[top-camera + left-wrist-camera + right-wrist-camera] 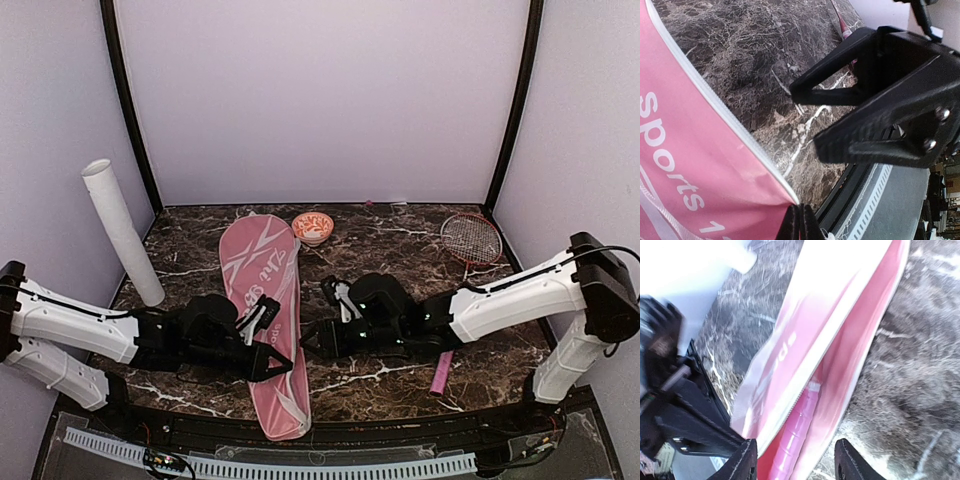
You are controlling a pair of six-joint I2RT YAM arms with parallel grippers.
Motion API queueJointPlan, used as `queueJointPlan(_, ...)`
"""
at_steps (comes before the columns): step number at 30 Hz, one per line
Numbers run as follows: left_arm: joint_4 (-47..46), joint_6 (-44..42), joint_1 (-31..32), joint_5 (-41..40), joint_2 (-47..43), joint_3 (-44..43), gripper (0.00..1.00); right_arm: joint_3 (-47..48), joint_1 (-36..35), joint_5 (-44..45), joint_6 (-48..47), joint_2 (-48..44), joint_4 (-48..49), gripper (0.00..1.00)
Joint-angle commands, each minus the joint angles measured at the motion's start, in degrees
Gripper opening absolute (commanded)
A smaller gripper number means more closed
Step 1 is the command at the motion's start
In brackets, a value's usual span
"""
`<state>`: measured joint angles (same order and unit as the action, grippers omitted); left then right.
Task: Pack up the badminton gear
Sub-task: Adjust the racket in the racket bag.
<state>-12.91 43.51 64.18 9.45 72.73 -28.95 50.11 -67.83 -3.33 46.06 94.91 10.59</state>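
The pink racket cover (262, 300) lies lengthwise in the middle of the table, its side seam gaping. My left gripper (280, 365) is shut on the cover's white-piped edge (790, 192), fingertips (801, 225) pressed together. In the right wrist view a pink racket handle (797, 432) lies inside the opened cover (840, 325). My right gripper (796, 465) stands open astride that handle without touching it, and in the top view (306, 345) it faces the left one. A second red-framed racket (470, 238) lies at the right, its shaft passing under the right arm and its pink handle (441, 375) near the front. A long white tube (122, 232) leans at the left.
A small red-and-white patterned bowl (312, 227) stands behind the cover. The right gripper's black fingers (840, 115) fill the upper right of the left wrist view. The table's front rim (860, 200) runs close below both grippers. Dark corner posts and pale walls enclose the table.
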Motion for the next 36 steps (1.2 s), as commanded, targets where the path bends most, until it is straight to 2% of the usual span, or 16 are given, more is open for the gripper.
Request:
queueJointPlan(1, 2.2, 0.2, 0.2, 1.1, -3.2, 1.1, 0.0, 0.2, 0.3, 7.2, 0.5, -2.6, -6.8, 0.53)
queueJointPlan(9, 6.0, 0.2, 0.2, -1.0, -4.4, 1.0, 0.0, 9.9, 0.4, 10.4, 2.5, 6.2, -13.0, 0.45)
queueJointPlan(21, 6.0, 0.0, 0.2, -0.9, -4.2, 1.3, 0.0, 23.6, 0.3, 11.4, 2.2, 19.3, -18.1, 0.35)
queueJointPlan(33, 5.6, 0.0, 0.2, -1.3, -4.6, 1.6, 0.0, 27.2, 0.5, 10.0, 3.8, 25.2, -17.6, 0.34)
queueJointPlan(36, 5.5, 0.1, 0.2, -1.5, -4.6, 1.7, 0.0, 28.0, 0.6, 9.7, 4.0, 26.5, -17.0, 0.29)
